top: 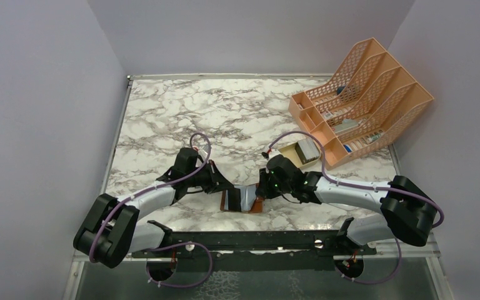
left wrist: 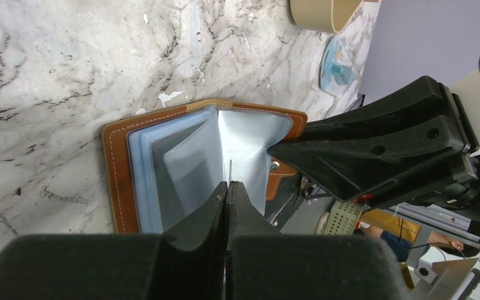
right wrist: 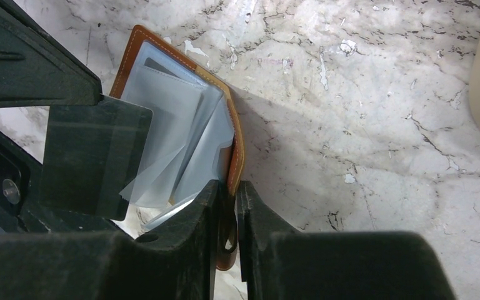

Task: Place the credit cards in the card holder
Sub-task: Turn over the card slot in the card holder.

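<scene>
The brown leather card holder (top: 245,200) lies opened on the marble between both arms, its clear sleeves fanned up (left wrist: 181,162). My left gripper (left wrist: 227,184) is shut on a dark credit card (right wrist: 94,156), held on edge over the sleeves; only its thin edge (left wrist: 230,170) shows in the left wrist view. My right gripper (right wrist: 228,187) straddles the holder's right cover edge (right wrist: 236,150) and snap strap. Its jaws stand slightly apart, with a dark gap beside the leather. In the top view the left gripper (top: 227,185) and right gripper (top: 261,190) flank the holder.
An orange mesh file rack (top: 362,94) stands at the back right, with a tan tray (top: 303,153) in front of it, close behind my right arm. A blue-and-clear packet (left wrist: 336,62) lies near the tray (left wrist: 322,12). The table's near edge runs just in front of the holder.
</scene>
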`<state>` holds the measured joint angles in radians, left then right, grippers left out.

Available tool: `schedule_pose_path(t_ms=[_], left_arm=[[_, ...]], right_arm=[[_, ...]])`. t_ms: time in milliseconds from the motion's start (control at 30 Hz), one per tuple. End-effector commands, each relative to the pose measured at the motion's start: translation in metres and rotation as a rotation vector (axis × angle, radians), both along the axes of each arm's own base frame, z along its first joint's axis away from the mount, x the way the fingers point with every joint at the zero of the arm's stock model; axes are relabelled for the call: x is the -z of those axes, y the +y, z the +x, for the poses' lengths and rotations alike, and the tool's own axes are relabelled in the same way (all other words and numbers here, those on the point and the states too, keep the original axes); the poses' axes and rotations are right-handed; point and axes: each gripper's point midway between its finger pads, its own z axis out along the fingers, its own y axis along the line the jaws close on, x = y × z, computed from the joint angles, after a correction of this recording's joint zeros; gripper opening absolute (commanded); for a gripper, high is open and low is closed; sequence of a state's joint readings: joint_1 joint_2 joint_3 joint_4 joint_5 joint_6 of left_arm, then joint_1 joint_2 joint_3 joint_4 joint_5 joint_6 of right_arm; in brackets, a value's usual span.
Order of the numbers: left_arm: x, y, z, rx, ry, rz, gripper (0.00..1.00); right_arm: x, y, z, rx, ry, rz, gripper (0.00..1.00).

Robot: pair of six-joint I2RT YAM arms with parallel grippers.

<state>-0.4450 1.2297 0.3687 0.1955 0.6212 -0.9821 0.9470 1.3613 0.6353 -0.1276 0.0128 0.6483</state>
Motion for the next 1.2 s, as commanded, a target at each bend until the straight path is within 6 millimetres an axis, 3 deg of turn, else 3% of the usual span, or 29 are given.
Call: schedule_pose_path(t_ms=[0, 167, 367, 500, 667, 1000, 1167], left_arm=[[-0.009, -0.004, 0.001, 0.013, -0.031, -0.045, 0.0], [-0.012, -0.006, 0.005, 0.005, -0.044, -0.048, 0.0], [-0.018, -0.01, 0.011, 0.007, -0.066, -0.048, 0.0], [-0.012, -0.014, 0.013, 0.01, -0.066, -0.026, 0.0], [-0.008, -0.02, 0.012, 0.02, -0.063, -0.014, 0.0], [-0.014, -0.028, 0.018, 0.02, -0.084, -0.011, 0.0], [-0.013, -0.03, 0.02, 0.022, -0.084, -0.005, 0.0]], right_arm=[[-0.008, 0.004, 0.004, -0.013, -0.019, 0.006, 0.21], [-0.032, 0.006, 0.006, -0.014, -0.043, 0.031, 0.37], [-0.07, 0.003, 0.007, -0.025, -0.086, 0.052, 0.43], [-0.081, 0.011, -0.001, -0.055, -0.065, 0.114, 0.43], [-0.085, 0.024, -0.012, -0.111, -0.104, 0.178, 0.48], [-0.081, 0.03, -0.021, -0.082, -0.264, 0.039, 0.67], [-0.059, 0.033, -0.032, -0.116, -0.35, -0.028, 0.73]])
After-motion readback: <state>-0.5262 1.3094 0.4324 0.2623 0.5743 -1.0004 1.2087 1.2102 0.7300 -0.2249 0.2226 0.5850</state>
